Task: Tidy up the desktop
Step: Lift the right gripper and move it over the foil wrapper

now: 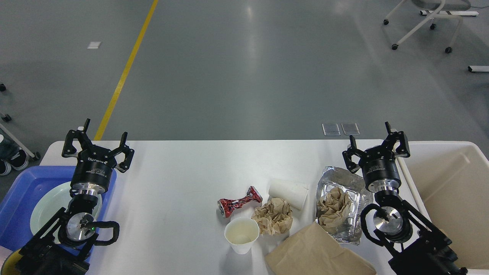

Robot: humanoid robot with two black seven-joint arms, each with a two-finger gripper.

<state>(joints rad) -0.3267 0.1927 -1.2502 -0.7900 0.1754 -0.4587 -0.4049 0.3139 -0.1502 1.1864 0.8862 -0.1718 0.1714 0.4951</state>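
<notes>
White desk (172, 183) awaits tidying: crushed can (239, 201), cups, crumpled paper and foil tray (345, 179) cluster near its front edge, between blue tray (19, 198) and cream bin (454, 191). Left gripper (97, 147) and right gripper (376, 147) hover, fingers spread, empty.

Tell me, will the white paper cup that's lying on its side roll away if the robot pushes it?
Probably. The tipped cup lies on its round side on the smooth desktop, so a nudge could roll it, likely curving since it tapers. It looks empty and light, so it may slide easily. The crumpled brown paper beside it might stop it.
</notes>
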